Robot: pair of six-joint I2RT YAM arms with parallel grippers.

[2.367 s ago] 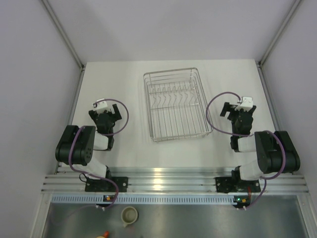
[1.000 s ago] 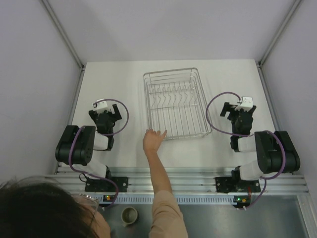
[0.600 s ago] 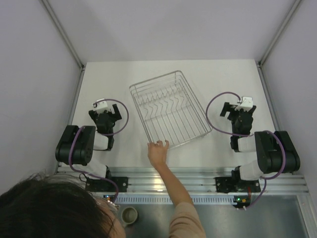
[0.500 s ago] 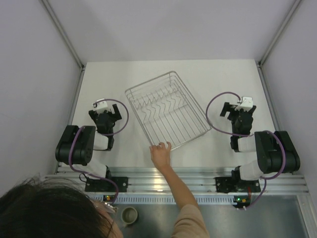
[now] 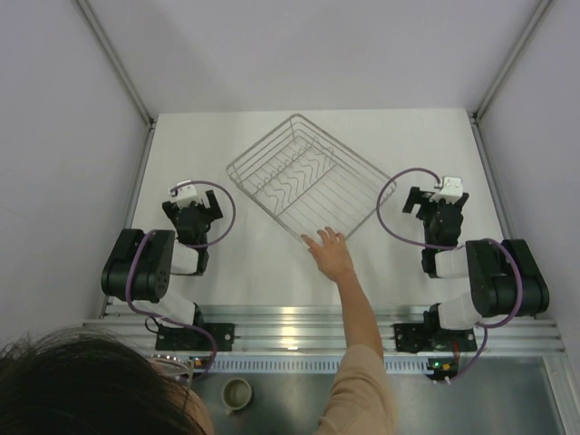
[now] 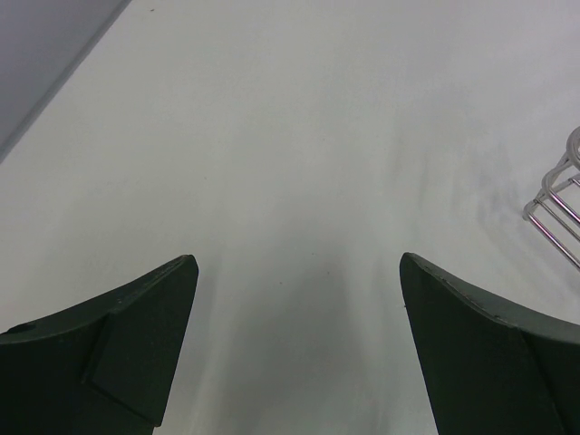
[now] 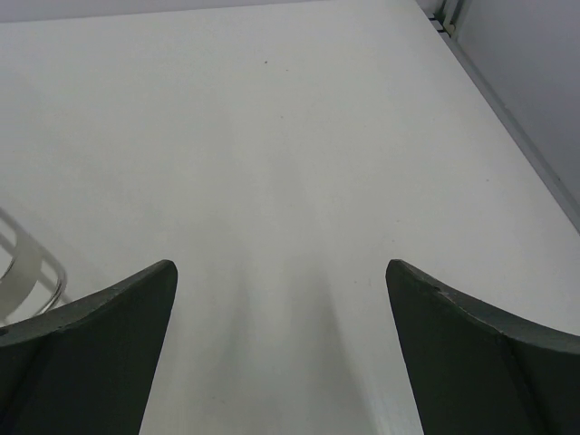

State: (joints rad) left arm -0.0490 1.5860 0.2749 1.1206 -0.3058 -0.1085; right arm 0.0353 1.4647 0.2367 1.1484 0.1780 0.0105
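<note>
The silver wire dish rack [image 5: 261, 142] lay at a diagonal in the middle of the white table [image 5: 426, 145], a person's bare hand [image 5: 330, 254] touching its near corner. The black left gripper [image 5: 197, 205] and black right gripper [image 5: 437, 205] sat on either side, apart from it, each with jaws spread wide over the tabletop

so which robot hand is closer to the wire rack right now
Right, narrowly. The right hand sits just off the right corner of the wire rack; the left hand sits off its left edge with a wider strip of table between.
</note>
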